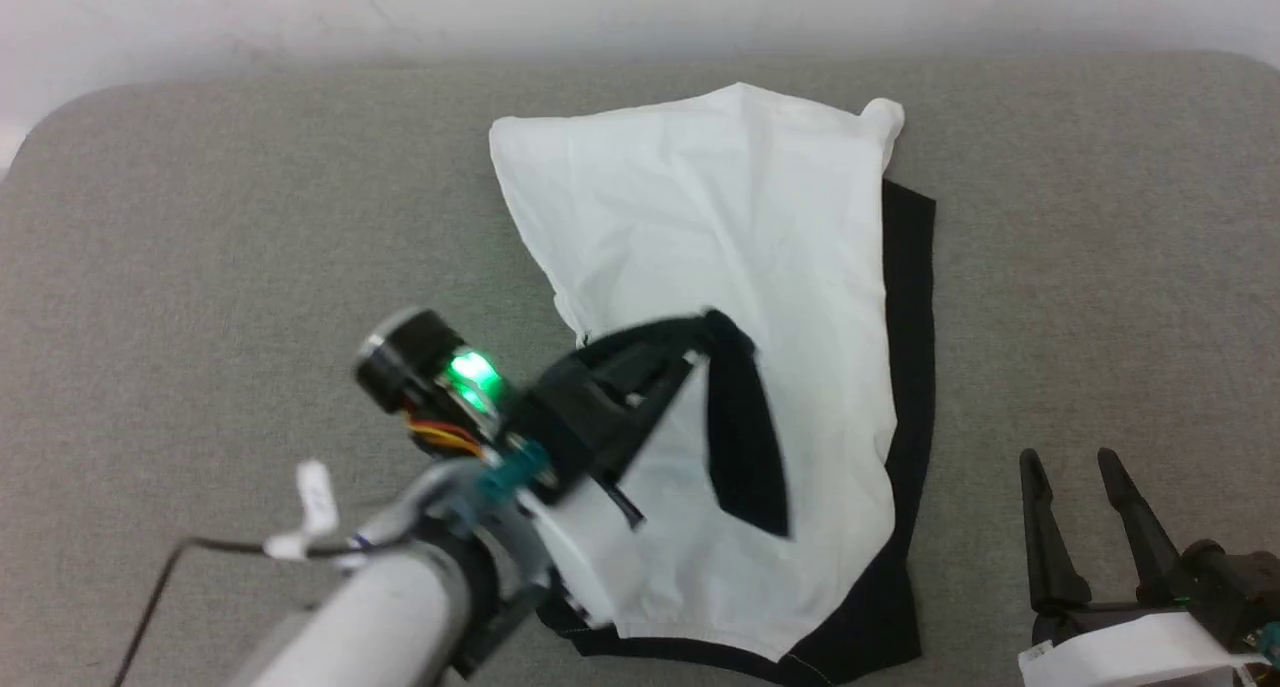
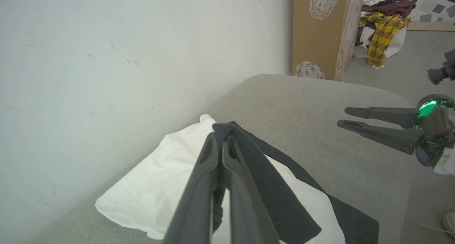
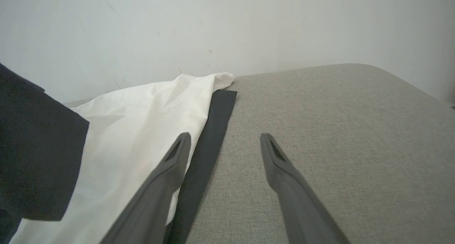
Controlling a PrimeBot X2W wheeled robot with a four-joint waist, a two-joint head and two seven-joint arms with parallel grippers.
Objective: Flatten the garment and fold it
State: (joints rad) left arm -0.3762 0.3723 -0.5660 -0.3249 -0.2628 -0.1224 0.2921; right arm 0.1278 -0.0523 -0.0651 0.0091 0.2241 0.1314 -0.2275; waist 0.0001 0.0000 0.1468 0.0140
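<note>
The garment [image 1: 720,217] lies on the grey padded table [image 1: 200,217], white body up, with black fabric showing along its right and near edges. My left gripper [image 1: 712,324] is shut on a black sleeve [image 1: 745,447], lifted over the white body so the sleeve hangs down from the tips. In the left wrist view the shut fingers [image 2: 213,166] pinch that black sleeve [image 2: 273,194] above the white cloth [image 2: 156,187]. My right gripper [image 1: 1070,457] stands open, nothing between its fingers, just right of the garment's near right edge. In the right wrist view it [image 3: 224,137] sits beside the black edge [image 3: 213,130].
A pale wall runs along the table's far side [image 1: 640,7]. Bare grey surface stretches left and right of the garment. In the left wrist view a cardboard box [image 2: 320,31] and a pile of clothes [image 2: 385,20] stand on the floor beyond the table's end.
</note>
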